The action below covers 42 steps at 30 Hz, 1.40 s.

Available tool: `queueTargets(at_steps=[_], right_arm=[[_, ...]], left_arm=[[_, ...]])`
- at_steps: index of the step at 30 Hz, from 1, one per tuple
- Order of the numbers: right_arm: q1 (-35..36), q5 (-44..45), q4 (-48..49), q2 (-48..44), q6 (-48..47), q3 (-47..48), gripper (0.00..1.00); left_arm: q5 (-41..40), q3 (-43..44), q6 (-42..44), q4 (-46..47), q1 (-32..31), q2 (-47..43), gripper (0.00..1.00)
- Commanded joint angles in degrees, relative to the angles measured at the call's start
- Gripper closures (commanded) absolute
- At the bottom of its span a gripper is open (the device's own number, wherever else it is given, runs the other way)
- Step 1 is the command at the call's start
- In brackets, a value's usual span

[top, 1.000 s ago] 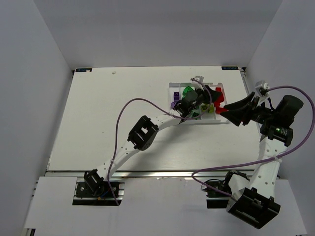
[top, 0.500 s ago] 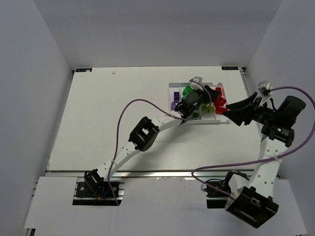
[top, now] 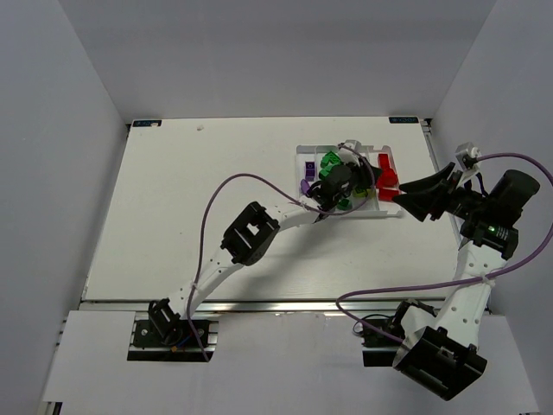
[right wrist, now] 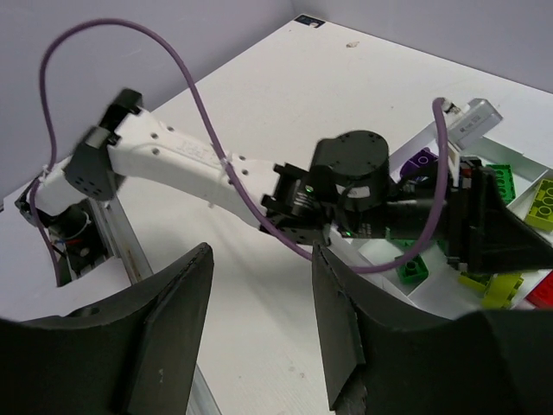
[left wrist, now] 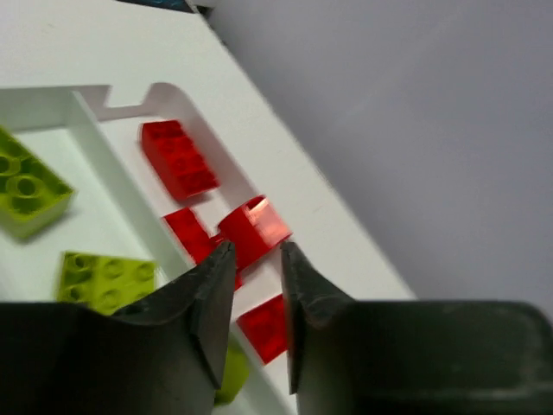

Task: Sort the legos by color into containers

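The white tray [top: 380, 210] lies at the table's far right, its compartments holding purple [top: 306, 185], green [top: 328, 161], yellow-green [top: 346, 204] and red legos [top: 385, 177]. My left gripper [top: 358, 162] hovers over the tray. In the left wrist view its jaws [left wrist: 257, 246] stand slightly apart with nothing between them, above red bricks [left wrist: 253, 226] in the outer compartment; yellow-green bricks [left wrist: 104, 277] lie one compartment over. My right gripper [top: 404, 195] is open and empty just right of the tray. In the right wrist view [right wrist: 259, 255] it looks towards the left arm.
White walls enclose the table on three sides. The left arm's purple cable [top: 226, 186] loops above the table. In the right wrist view the left wrist [right wrist: 346, 186] covers part of the tray, with a green brick [right wrist: 413, 268] beside it.
The left gripper has dipped slightly over the tray and its jaws have narrowed. The right gripper has barely moved.
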Motion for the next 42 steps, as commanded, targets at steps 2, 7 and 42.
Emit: queueTargets(at_steps=[2, 7, 42], right_arm=[[-0.4, -5.8, 0.9, -1.2, -1.5, -0.1, 0.45], [-0.4, 0.3, 0.5, -2.7, -3.8, -0.3, 0.42], [0.1, 46.4, 8.6, -12.3, 9.9, -19.6, 0.11]], left_arm=[[-1.6, -16.6, 6.2, 1.2, 2.3, -24.0, 0.71], [-0.9, -36.8, 8.3, -1.9, 7.7, -44.3, 0.78], [0.3, -77.8, 29.2, -37.1, 15.6, -95.8, 0.02]])
